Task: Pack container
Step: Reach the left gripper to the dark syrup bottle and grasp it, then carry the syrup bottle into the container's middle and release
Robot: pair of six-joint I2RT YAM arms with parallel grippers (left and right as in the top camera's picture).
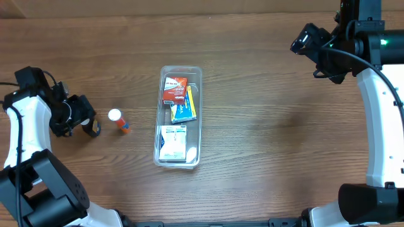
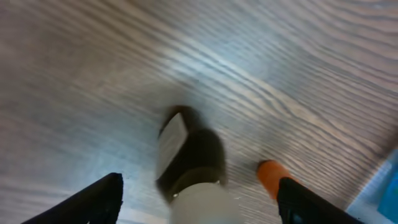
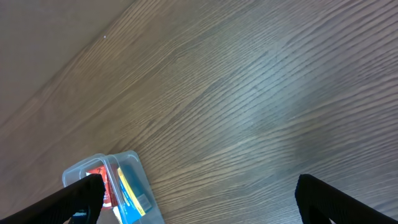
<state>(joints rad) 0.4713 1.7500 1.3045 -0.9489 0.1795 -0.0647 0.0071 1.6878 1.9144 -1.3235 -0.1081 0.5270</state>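
The clear container (image 1: 178,70) stands at the table's middle and holds a red box (image 1: 175,88), a blue and yellow box (image 1: 184,107) and a white box (image 1: 172,142). A small bottle with a white cap and orange body (image 1: 117,120) stands on the table left of it. My left gripper (image 1: 90,125) is open, just left of the bottle; in the left wrist view the blurred white top of a dark object sits between the open fingers (image 2: 199,199). My right gripper (image 1: 302,41) is open and empty, raised at the far right; its view shows the container's corner (image 3: 127,160).
Bare wood-grain table (image 1: 278,126) lies all round the container. The arm bases stand at the front left and front right corners.
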